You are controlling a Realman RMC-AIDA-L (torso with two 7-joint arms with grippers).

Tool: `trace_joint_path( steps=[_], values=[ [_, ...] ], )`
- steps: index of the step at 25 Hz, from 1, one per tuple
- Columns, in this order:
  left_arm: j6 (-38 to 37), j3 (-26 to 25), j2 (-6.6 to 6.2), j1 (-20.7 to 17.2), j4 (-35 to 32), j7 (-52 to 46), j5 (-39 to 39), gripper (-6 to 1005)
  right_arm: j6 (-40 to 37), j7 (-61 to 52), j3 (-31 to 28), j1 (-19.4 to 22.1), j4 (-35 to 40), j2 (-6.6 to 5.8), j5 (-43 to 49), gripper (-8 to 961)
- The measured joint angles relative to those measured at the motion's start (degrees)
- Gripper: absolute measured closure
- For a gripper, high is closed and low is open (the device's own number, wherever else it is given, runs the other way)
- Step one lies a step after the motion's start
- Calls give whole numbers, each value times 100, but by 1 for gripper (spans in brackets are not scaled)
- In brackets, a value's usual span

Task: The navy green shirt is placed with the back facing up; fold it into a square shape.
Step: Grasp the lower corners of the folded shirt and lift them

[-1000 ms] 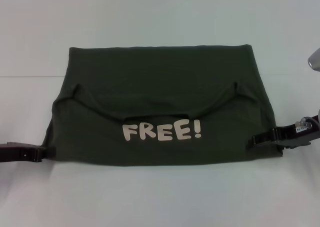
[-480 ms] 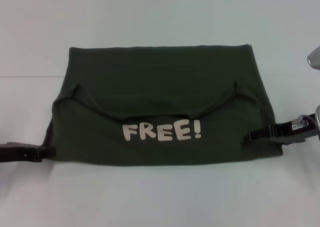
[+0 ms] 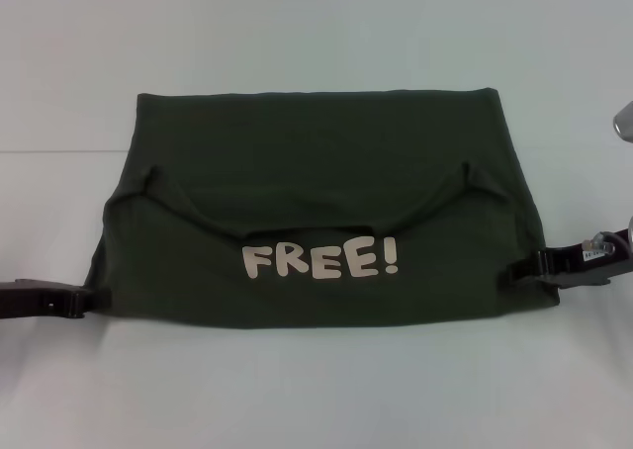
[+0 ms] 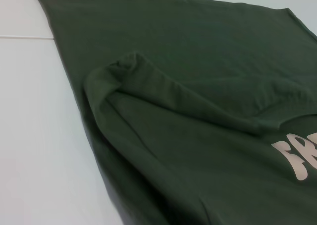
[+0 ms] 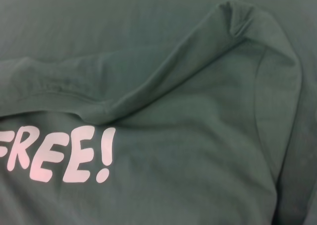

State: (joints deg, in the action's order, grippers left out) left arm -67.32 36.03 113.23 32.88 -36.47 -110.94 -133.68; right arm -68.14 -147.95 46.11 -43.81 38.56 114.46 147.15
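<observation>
1. Dark green cotton covers the middle of the white worktop: the navy green shirt lies flat, its near part folded over so the "FREE!" lettering faces up, close to the shirt's near edge.
2. Shoulder seams show as raised ridges on the folded panel, one toward each side; the wrist views show the same ridges and no fingers.
3. At the shirt's near left corner sits the left tool, low on the worktop and touching the hem; I cannot tell whether its fingers are apart or together.
4. At the near right corner the right tool meets the cloth edge; its fingers too cannot be read.
5. Judged from this layout, the step in hand is taking both near corners for the next fold away from the robot.
6. To do it well, each tool should catch every layer at its corner, not just the top one.
7. Both corners should rise together and travel level toward the far edge, so the fold line stays straight and the sides stay aligned.
8. A slack middle could sag and wrinkle; light outward tension should help.
</observation>
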Motion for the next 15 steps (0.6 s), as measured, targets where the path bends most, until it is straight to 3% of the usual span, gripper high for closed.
trace_joint_path(
  steps=[15],
  values=[
    [3, 0, -12, 17, -10, -22, 10, 967, 12, 11, -6, 4, 11, -3, -5, 733]
  ],
)
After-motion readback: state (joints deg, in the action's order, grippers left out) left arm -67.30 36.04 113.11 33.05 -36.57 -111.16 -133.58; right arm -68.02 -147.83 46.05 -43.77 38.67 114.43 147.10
